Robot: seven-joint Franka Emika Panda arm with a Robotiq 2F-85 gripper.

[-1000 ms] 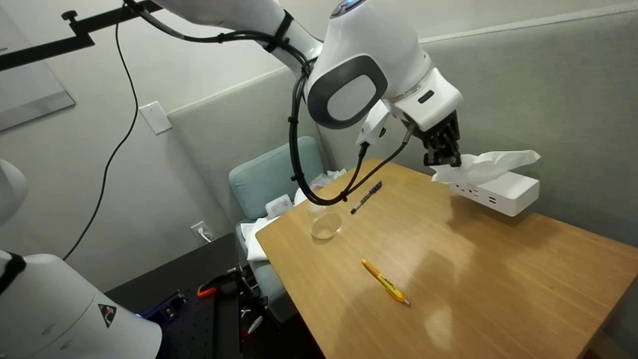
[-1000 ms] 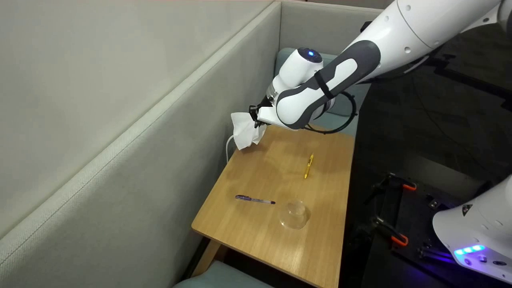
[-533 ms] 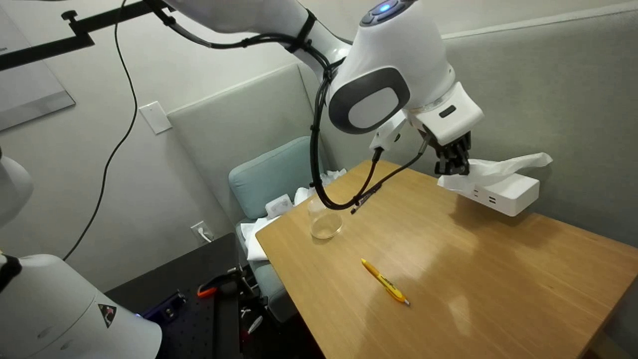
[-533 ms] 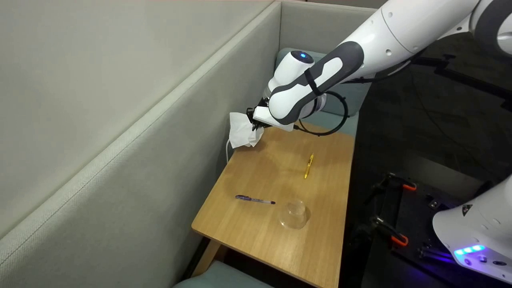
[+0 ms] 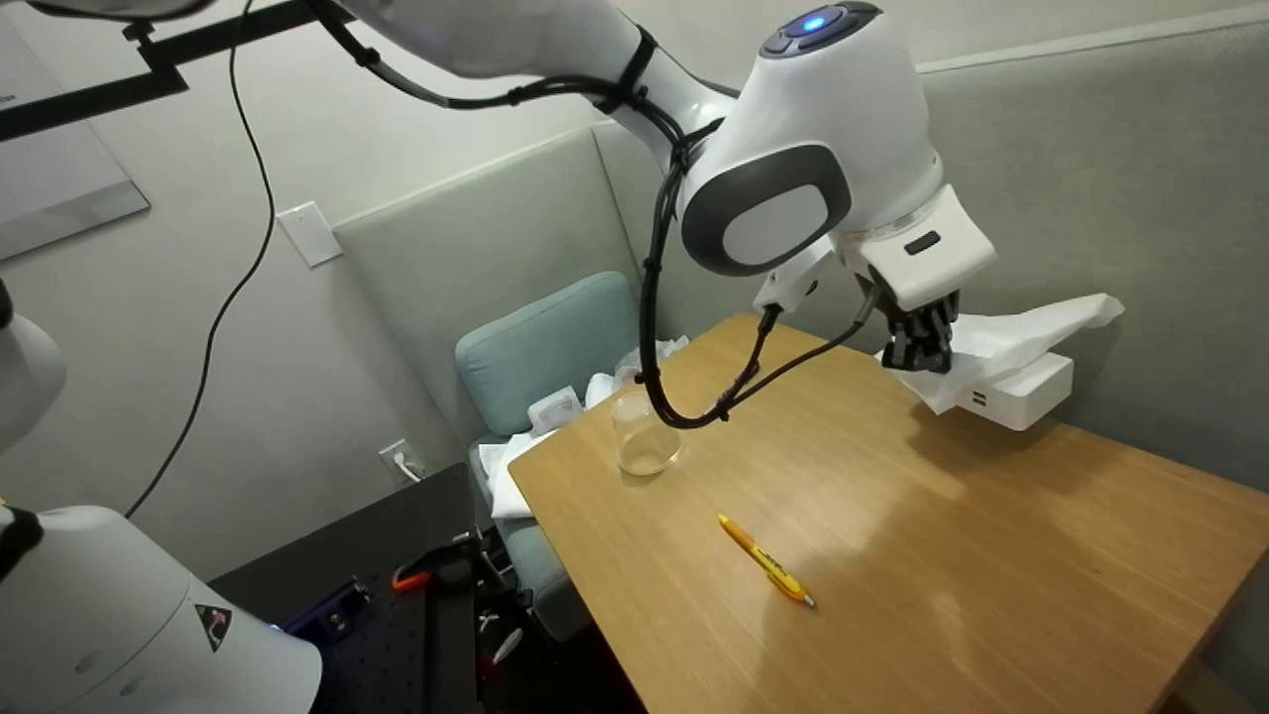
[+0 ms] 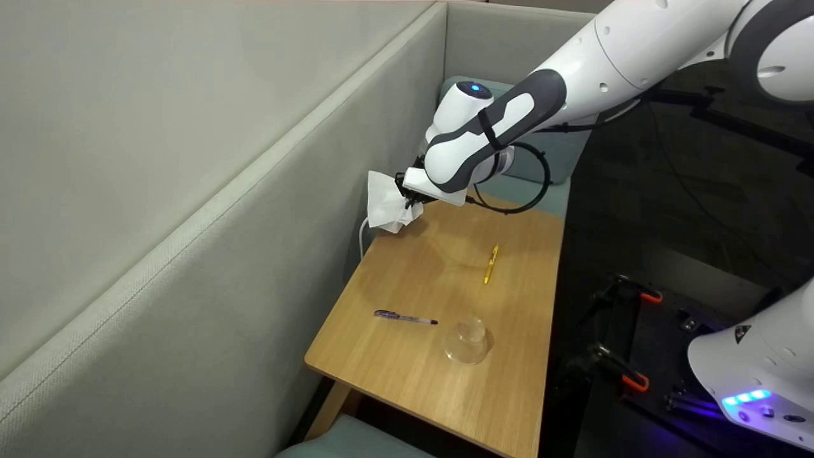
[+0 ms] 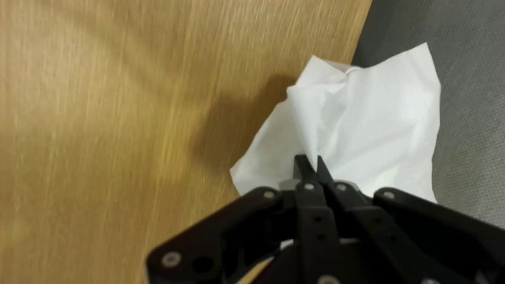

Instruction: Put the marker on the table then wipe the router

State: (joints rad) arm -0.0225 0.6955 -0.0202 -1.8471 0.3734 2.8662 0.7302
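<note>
My gripper (image 7: 311, 167) is shut on a white tissue (image 7: 367, 126), pinching a fold of it between the fingertips. In an exterior view the gripper (image 5: 917, 352) holds the tissue (image 5: 1011, 337) over the left part of the white router box (image 5: 1031, 392), at the table's wall-side edge. I cannot tell whether the tissue touches the box. In an exterior view the tissue (image 6: 386, 207) hides the box. A yellow pen (image 5: 765, 560) and a purple pen (image 6: 406, 317) lie on the wooden table (image 6: 407, 375); which is the marker is unclear.
A clear plastic cup (image 6: 467, 343) stands on the table near the purple pen. A grey padded wall (image 5: 1120, 198) runs along the table's edge behind the box. A white cable (image 6: 362, 238) drops beside the table. The arm's black cables (image 5: 684, 416) hang low over the table.
The arm has moved right and down in an exterior view with the tissue held. The tissue now covers more of the router's ported side. The pens and cup have not moved.
</note>
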